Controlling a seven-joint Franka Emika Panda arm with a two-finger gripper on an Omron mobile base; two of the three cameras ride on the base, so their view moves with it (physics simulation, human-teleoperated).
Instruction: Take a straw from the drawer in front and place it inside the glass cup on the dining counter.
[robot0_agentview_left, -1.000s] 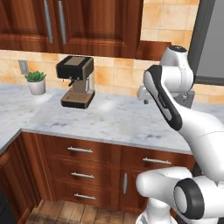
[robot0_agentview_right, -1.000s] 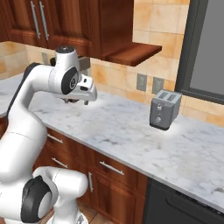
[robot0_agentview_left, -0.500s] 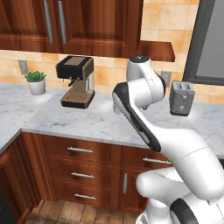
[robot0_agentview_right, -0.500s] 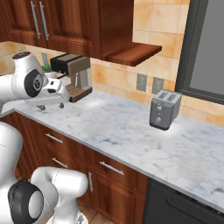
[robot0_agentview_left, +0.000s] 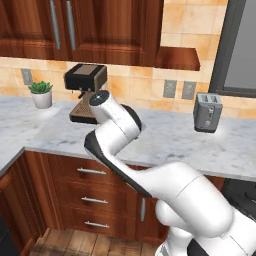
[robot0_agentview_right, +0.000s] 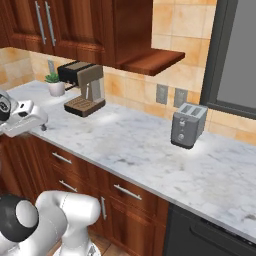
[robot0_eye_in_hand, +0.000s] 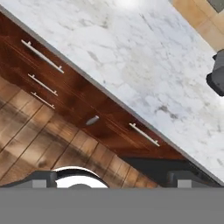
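The arm bends far over to the left, its hand at the near edge of the marble worktop (robot0_agentview_right: 150, 145). The gripper (robot0_eye_in_hand: 114, 177) looks down at the cabinet front and the wood floor (robot0_eye_in_hand: 39, 140), its two dark finger tips (robot0_eye_in_hand: 41, 178) standing wide apart with nothing between them. The drawer (robot0_agentview_left: 92, 172) with its horizontal silver bar handle (robot0_agentview_left: 91, 171) sits closed in the top row under the worktop, above two more drawers; I cannot tell what lies inside it. On the worktop stand a coffee machine (robot0_agentview_left: 85, 92) by the back wall, a small potted plant (robot0_agentview_left: 41, 94) to its left and a grey toaster (robot0_agentview_right: 188, 125) well apart to the right
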